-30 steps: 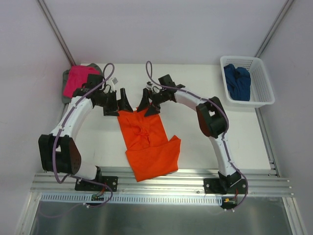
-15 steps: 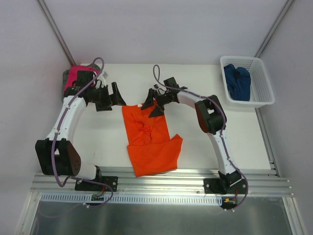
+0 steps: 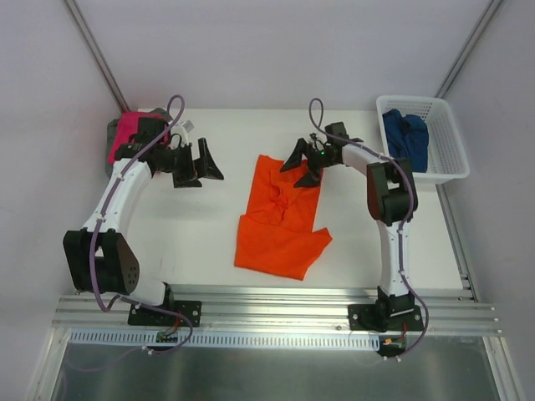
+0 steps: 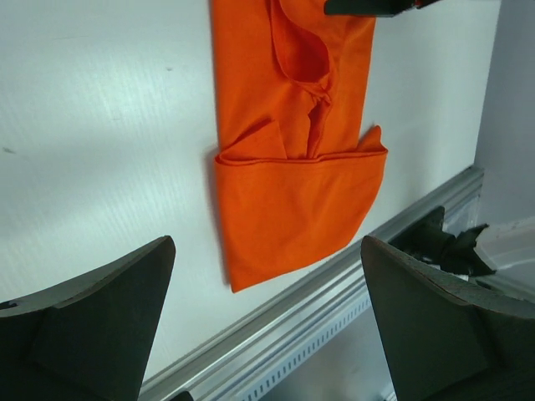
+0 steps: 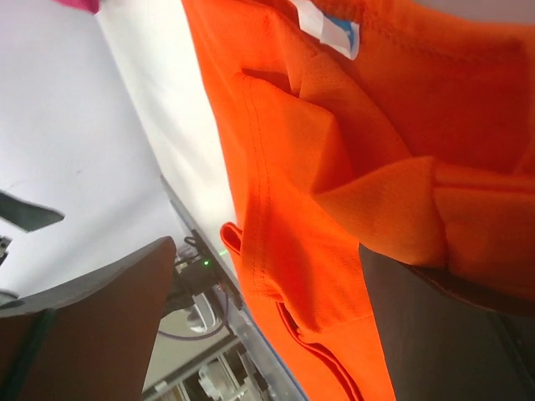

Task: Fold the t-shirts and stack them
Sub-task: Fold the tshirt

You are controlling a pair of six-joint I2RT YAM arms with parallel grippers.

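**Item: orange t-shirt [image 3: 280, 221].** It is lying on the table [image 3: 184, 225], part-folded into a long narrow strip with a wider doubled portion at the near end. A second ago it was sitting nearer the left arm. It is now resting right of centre and slanting, its far end leaning toward the right arm.

**Item: left pincer [image 3: 207, 163].** It is standing open and empty over bare table, well apart from the orange cloth. A second ago it was at the shirt's far edge beside the other arm. It has since hardly moved.

**Item: right pincer [image 3: 304, 167].** It is sitting at the far right corner of the orange t-shirt, having swung rightward with the cloth. In the wrist view its fingers are standing wide apart, with cloth bunching between them and lapping over one finger, so it is no longer clamping. The neck label [image 5: 330, 29] is showing at that end.

**Items: others.** The pink t-shirt [image 3: 138, 129] is lying on the grey t-shirt [image 3: 113, 150] at the far left corner. The dark blue t-shirt [image 3: 405, 138] is sitting in the basket [image 3: 451, 159].

**Assessment.** The drag appears to be finishing and the cloth is being let go. The strip probably wants a crosswise fold next before it can join the stack. The blue shirt is not yet started.
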